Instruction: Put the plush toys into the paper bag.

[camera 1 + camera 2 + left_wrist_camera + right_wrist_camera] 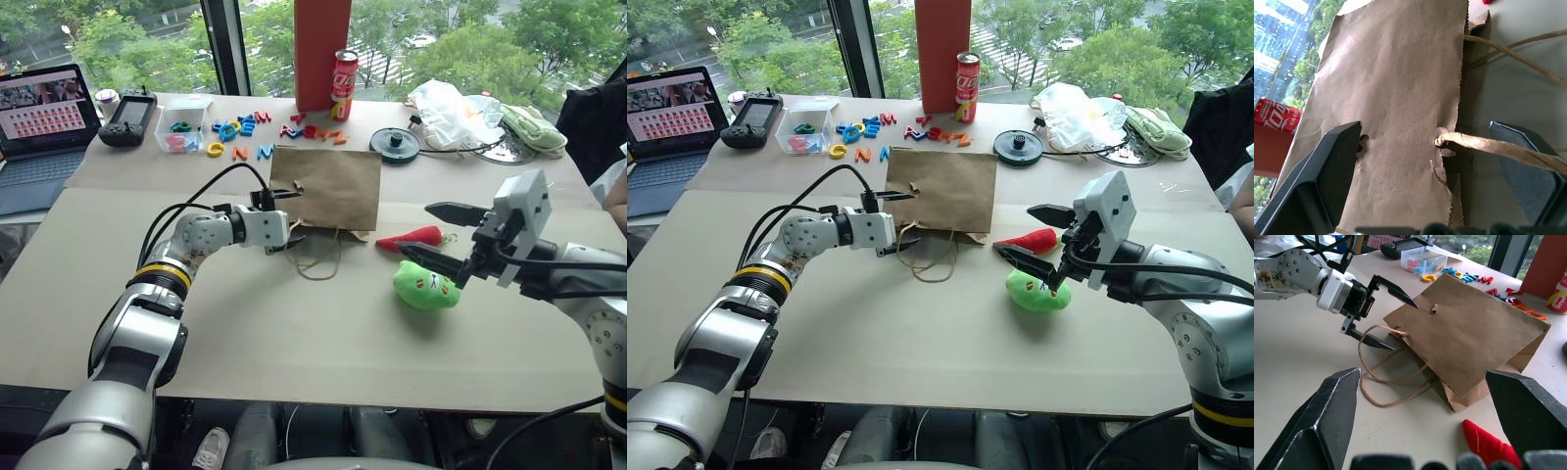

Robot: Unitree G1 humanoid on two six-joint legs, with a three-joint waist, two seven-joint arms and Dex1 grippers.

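The brown paper bag [328, 186] lies flat on the table, its mouth and string handles [318, 257] toward me. My left gripper [291, 217] is open at the mouth's left corner, one finger over the top paper layer and the other low by a handle. From the left wrist, the bag's torn edge [1449, 147] and a handle string run between the fingers. The red chili plush [411, 238] lies just right of the bag, the green plush [426, 286] in front of it. My right gripper [419, 230] hovers open over both toys, holding nothing.
At the back stand a red can [343, 85], an orange column [323, 54], colourful letters [245, 127], a clear box [183, 122], a controller [127, 119] and a laptop [44, 127]. A black disc [396, 144], white plastic bag [451, 108] and pale green cloth [534, 127] lie back right.
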